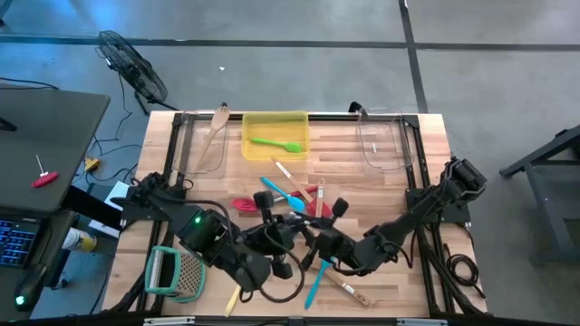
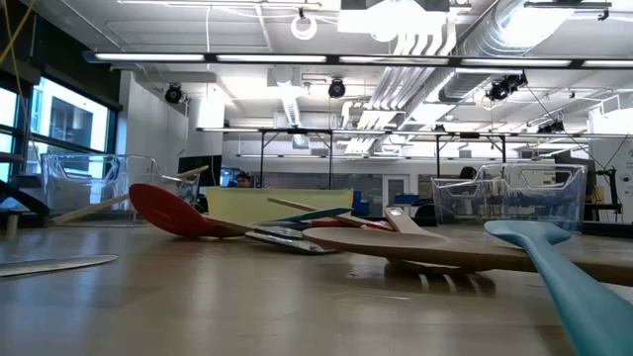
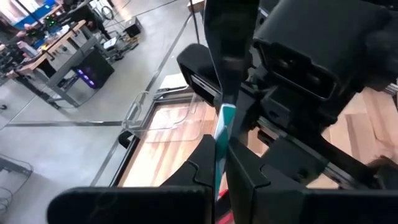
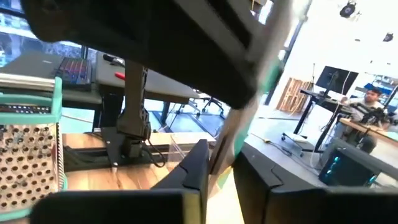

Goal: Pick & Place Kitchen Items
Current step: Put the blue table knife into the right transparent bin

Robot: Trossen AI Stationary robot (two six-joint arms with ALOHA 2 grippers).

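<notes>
Pincers meet mid-tabletop: left pincer and right pincer both clamp one teal spatula, lifted above the scattered kitchen items.

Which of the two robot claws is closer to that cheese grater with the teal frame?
The left. The left gripper sits at mid-table, a short way right of the grater at the near left corner. The right gripper lies just beyond it, farther from the grater.
</notes>
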